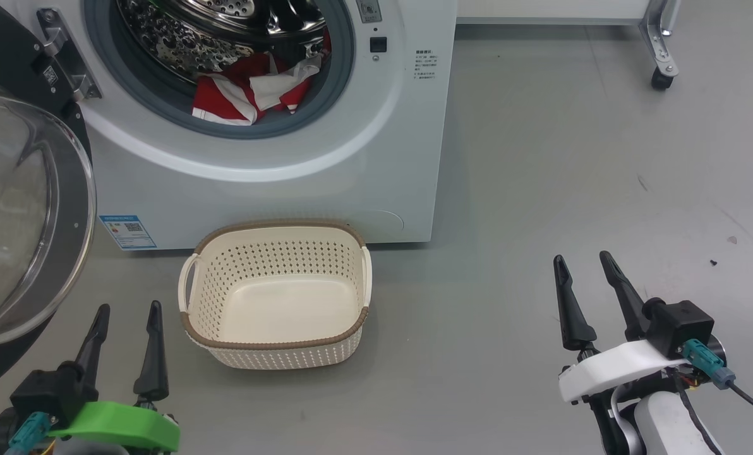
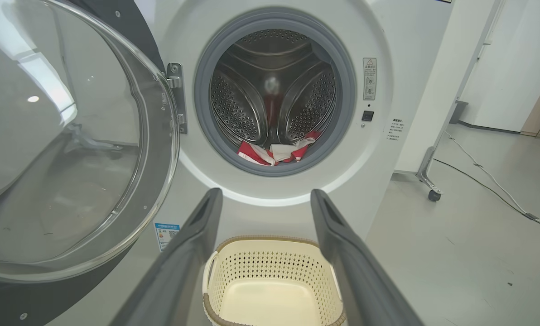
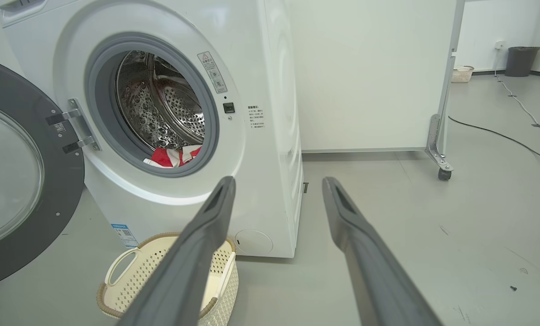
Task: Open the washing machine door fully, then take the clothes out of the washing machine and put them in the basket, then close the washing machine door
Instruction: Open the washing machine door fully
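Observation:
The white washing machine (image 1: 326, 164) stands with its round black-rimmed door (image 1: 16, 215) swung wide to the left. Red and white clothes (image 1: 250, 91) lie at the drum's front lip, also seen in the left wrist view (image 2: 274, 154) and the right wrist view (image 3: 172, 157). The cream basket (image 1: 275, 294) sits on the floor before the machine with nothing in it. My left gripper (image 1: 128, 316) hangs open just left of the basket, below the door. My right gripper (image 1: 584, 266) is open over bare floor, far right of the basket.
A white panel on a castor leg (image 1: 662, 79) stands at the back right, with a cable (image 3: 501, 136) trailing across the grey floor behind it. A dark bin (image 3: 521, 61) and another small basket (image 3: 461, 73) sit by the far wall.

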Available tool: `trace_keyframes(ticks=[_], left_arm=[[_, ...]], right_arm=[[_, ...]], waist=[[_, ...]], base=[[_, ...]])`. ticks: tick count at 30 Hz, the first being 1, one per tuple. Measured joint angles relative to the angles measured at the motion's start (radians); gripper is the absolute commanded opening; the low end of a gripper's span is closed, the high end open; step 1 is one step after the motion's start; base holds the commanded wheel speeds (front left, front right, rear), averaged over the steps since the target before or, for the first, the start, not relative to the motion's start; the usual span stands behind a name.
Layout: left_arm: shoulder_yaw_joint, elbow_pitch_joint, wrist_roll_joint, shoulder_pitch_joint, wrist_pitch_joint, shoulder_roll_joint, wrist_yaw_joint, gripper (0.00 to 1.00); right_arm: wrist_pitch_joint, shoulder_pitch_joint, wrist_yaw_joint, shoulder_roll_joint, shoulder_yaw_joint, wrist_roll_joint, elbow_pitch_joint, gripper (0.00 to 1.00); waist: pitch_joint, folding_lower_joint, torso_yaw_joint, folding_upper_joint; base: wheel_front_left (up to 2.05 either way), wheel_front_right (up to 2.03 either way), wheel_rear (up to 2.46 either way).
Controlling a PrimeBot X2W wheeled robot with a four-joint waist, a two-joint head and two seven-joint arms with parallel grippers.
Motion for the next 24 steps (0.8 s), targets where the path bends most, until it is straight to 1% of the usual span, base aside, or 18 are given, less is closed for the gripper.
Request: trace_keyframes(ticks=[11, 24], left_arm=[[0.001, -0.004, 0.007, 0.001, 0.0, 0.0, 0.011, 1.0], [0.005, -0.007, 0.007, 0.001, 0.0, -0.001, 0.012, 1.0]], right_arm=[[0.0, 0.0, 0.0, 0.003, -0.003, 0.0, 0.0, 1.0], [0.0, 0.0, 0.0, 0.004, -0.008, -0.007, 0.0, 1.0]], waist=[[0.004, 0.0, -0.001, 0.0], [0.008, 0.0, -0.001, 0.0]], base=[[0.0, 0.0, 0.0], [0.0, 0.0, 0.0]])
